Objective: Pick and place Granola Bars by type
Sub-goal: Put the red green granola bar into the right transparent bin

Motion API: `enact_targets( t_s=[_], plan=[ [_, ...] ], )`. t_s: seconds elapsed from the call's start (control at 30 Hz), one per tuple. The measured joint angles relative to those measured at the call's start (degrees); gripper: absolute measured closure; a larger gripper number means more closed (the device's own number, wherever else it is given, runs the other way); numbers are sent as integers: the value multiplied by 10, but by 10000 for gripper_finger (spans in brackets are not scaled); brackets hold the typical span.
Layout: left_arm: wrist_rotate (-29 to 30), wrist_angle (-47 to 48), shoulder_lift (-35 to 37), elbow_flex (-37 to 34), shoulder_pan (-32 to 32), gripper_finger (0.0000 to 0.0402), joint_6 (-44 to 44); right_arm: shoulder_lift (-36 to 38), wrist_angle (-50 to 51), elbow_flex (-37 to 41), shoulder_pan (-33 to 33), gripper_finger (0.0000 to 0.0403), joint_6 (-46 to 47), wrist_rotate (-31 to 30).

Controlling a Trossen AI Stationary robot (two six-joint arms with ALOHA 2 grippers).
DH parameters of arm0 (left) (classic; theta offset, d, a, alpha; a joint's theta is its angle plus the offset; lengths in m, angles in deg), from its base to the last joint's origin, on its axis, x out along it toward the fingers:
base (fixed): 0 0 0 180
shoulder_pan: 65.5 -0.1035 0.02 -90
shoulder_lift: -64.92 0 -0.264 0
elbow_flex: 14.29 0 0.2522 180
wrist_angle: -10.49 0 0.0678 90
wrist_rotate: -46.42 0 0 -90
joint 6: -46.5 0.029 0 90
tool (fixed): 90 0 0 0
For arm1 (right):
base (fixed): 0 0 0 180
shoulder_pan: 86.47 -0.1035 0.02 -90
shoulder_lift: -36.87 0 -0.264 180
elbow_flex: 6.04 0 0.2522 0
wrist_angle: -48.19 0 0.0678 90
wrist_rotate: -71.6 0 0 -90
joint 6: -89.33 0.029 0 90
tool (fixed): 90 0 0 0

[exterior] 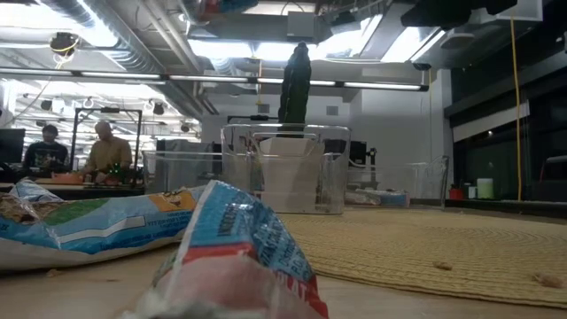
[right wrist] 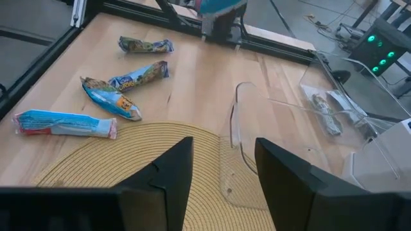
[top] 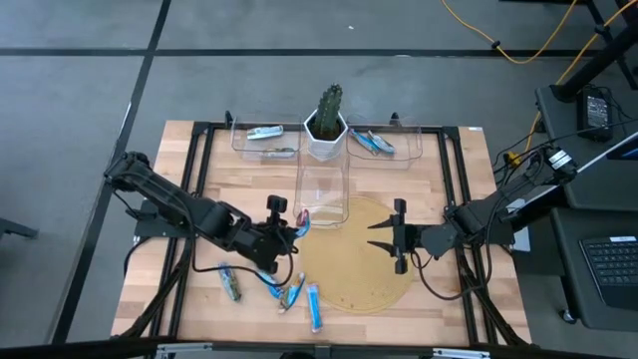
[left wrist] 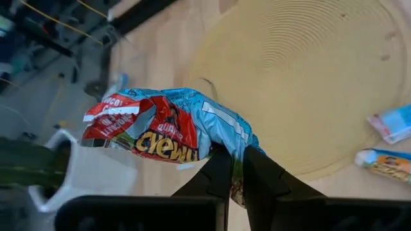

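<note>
We count four shiny blue wrapped granola bars (top: 271,286) loose on the wooden table (top: 179,189). The left gripper (left wrist: 236,168), raised, clamps a fifth blue-and-red bar (left wrist: 167,126); the right gripper (top: 391,235) hovers open over the round woven mat (top: 349,269).

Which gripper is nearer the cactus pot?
Left. The left gripper sits just below-left of the cactus pot, holding a bar; the right gripper hovers farther off over the mat.

grey floor (top: 90,90), ceiling strip lights (exterior: 221,49), 2 ppl at bench.
</note>
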Motion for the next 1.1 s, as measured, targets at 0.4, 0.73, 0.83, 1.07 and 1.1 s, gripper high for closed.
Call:
enact_targets(
  t_s=[0.4,0.73,0.83,1.07,1.1],
  plan=[
    [42,29,0,106,-24,385,81,62,-20,0,61,232,-45,36],
    [45,29,0,122,-47,384,111,190,-37,0,151,232,-73,198],
    [47,25,0,122,-55,384,119,200,-60,0,173,232,-79,250],
    [48,-31,0,122,-67,384,171,194,-100,-15,219,222,-84,336],
    [48,-42,0,122,-68,384,182,193,-100,-21,225,216,-84,337]
  ],
)
